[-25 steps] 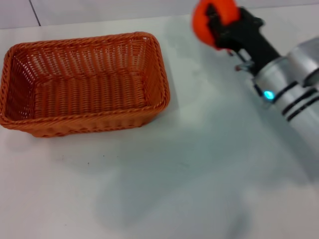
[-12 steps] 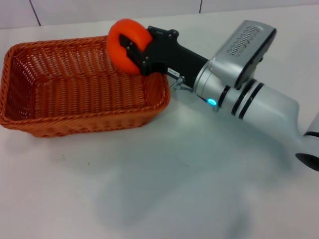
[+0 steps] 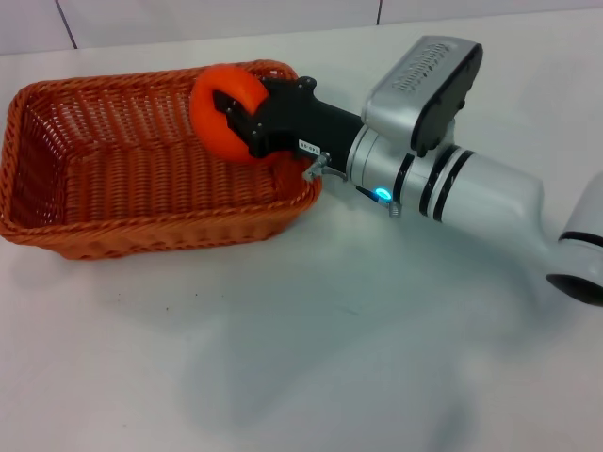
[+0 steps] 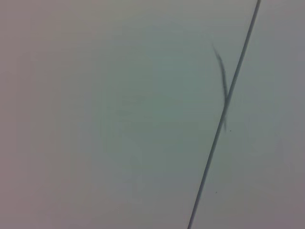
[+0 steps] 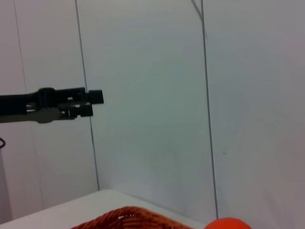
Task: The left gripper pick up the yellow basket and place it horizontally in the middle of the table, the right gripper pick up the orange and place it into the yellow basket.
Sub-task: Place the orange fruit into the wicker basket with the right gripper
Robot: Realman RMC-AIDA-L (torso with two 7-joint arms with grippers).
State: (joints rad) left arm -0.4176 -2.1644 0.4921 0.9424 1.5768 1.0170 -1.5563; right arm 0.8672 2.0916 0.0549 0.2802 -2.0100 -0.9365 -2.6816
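The large rectangular woven basket (image 3: 155,160), orange-brown with a braided rim and sloping sides, sits flat on the plain white counter (image 3: 311,358) on the robot's left half of the head view, its long side running across the view. Its inside shows bare woven floor.

The right gripper (image 3: 247,118), a black two-fingered claw on a white and silver cylindrical arm (image 3: 452,188) with black bands and a small blue light (image 3: 381,196), reaches in from the robot's right and crosses the basket's right rim. Its jaws are closed around the small orange-red object (image 3: 221,111), one black finger lying across the front of it. The object is held above the right end of the basket's interior, just inside the far right part of the rim, clear of the woven floor as far as the head view lets one judge.

In the right wrist view a sliver of the basket's braided rim (image 5: 128,218) and the top of the object (image 5: 228,223) show at the lower edge, against a pale panelled wall (image 5: 152,95). A slim dark grey-black robot finger, the left gripper (image 5: 71,105), juts in from the side, well above the counter and apart from the basket; how its jaws stand cannot be told.

The left wrist view shows only a pale surface crossed by a thin dark seam (image 4: 224,114).
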